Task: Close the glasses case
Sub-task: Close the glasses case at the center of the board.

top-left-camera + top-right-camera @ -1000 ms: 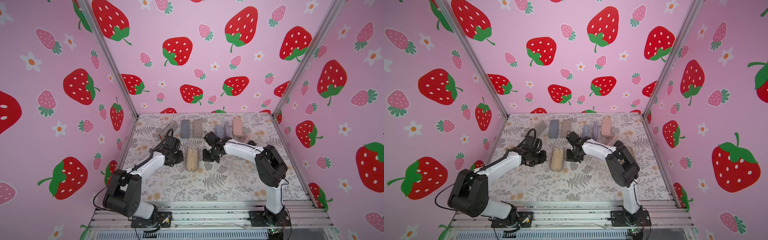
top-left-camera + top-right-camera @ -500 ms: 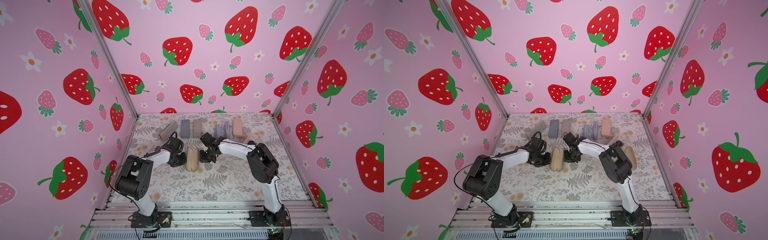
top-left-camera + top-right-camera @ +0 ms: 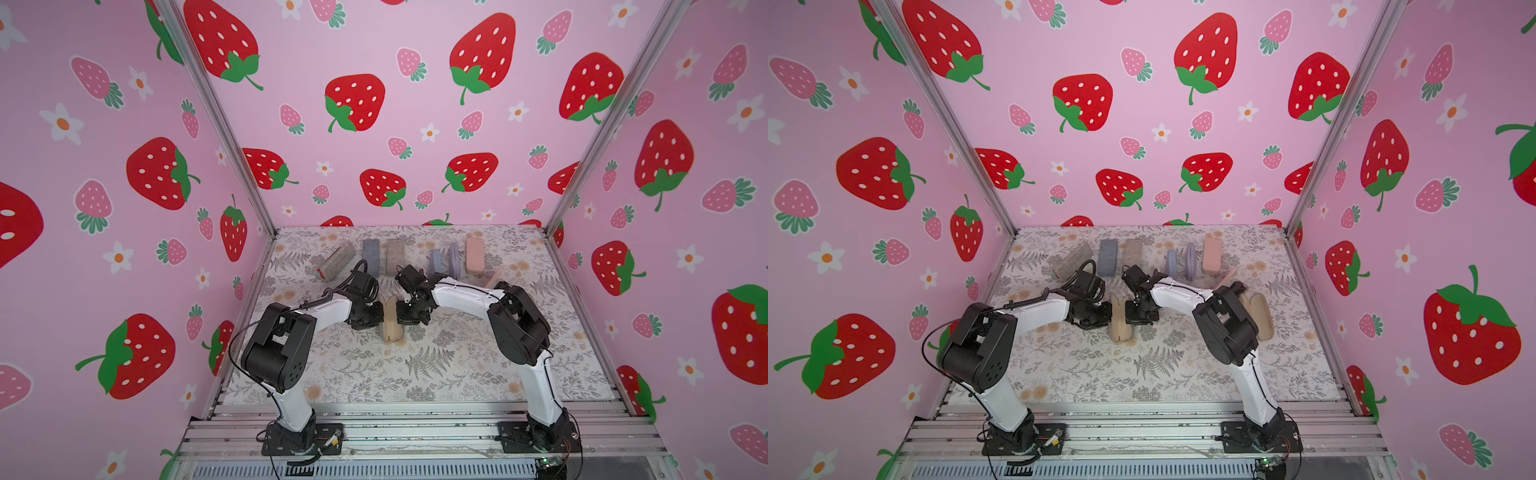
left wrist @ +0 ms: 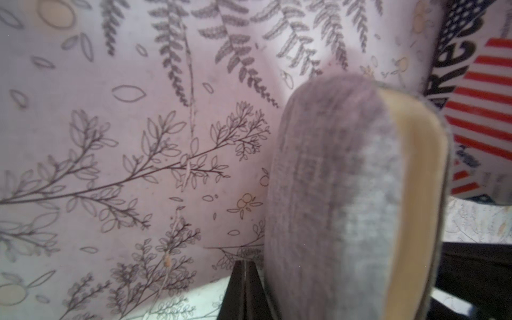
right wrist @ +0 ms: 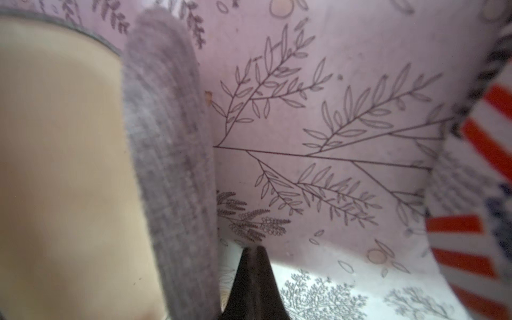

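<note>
Grey fabric, beige lining: the glasses case shows a grey woven shell and a smooth beige inside in the wrist views. From above it reads as two tan halves divided by a seam.
Case location: middle of the fern-print counter, directly between the two claws and forward of the row of cases at the back.
Case state: not fully shut. It stands on edge, and both wrist views show beige lining exposed beside the grey shell.
Left claw: fingers pressed together, gripping nothing. The tip sits against the side of the case that faces the left arm.
Right claw: fingers pressed together, gripping nothing. The tip sits against the opposite side of the case.
Wrist views only: the closed fingertips lie just beside the grey shell, and the fabric weave is legible. A red-and-white striped item with black lettering shows at the frame edge; what it is cannot be told.
Top views only: both arms bend inward toward the case. A second tan case lies beside the right arm's elbow in a top view.
</note>
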